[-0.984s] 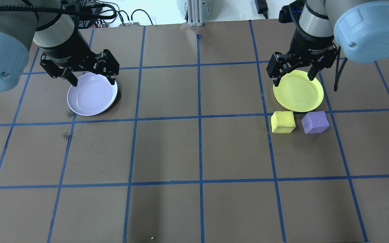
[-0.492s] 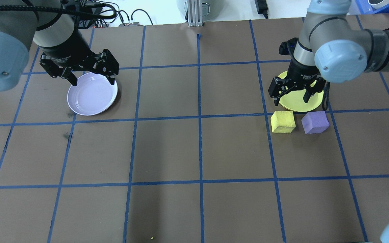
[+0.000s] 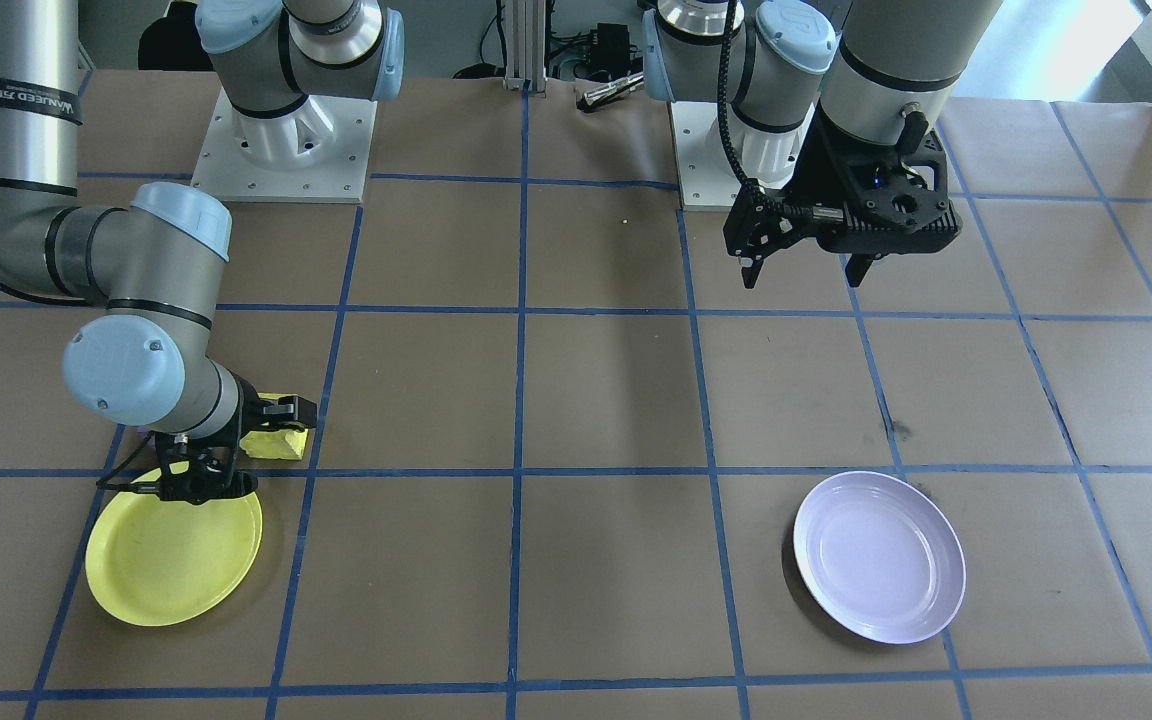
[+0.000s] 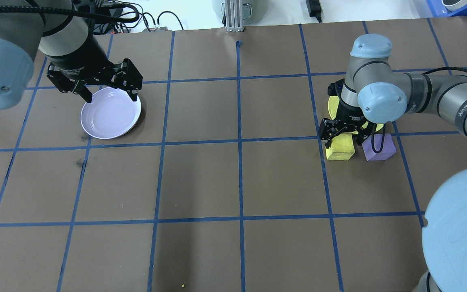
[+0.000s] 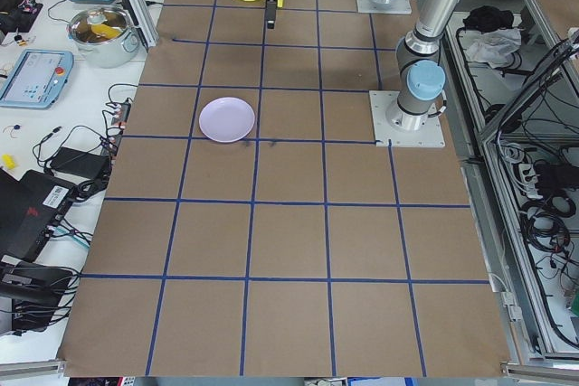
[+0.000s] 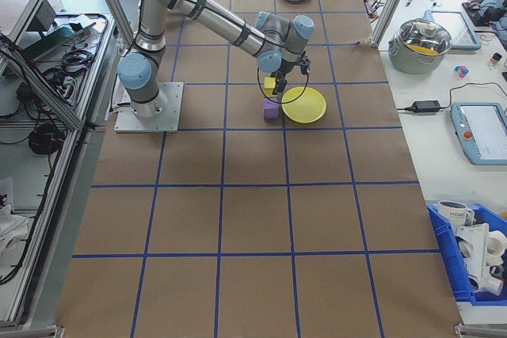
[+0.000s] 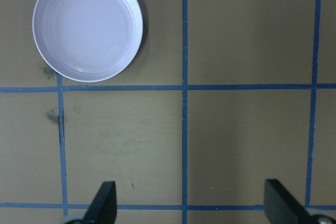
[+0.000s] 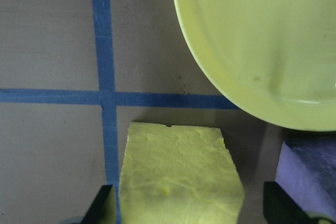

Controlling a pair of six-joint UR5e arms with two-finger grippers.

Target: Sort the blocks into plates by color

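Brown paper gridded with blue tape [image 4: 239,142] is carrying the sort: the right gripper [image 4: 342,139], fingers spread, is straddling the yellow block [image 8: 178,177] beside the yellow plate [image 8: 262,40], apparently lining up a grasp. With the purple block [image 4: 380,151] waiting alongside, the left gripper [image 4: 108,90] is hanging open by the lavender plate [image 4: 111,114]

Right claw [image 4: 342,140] down over yellow block [image 4: 339,148]
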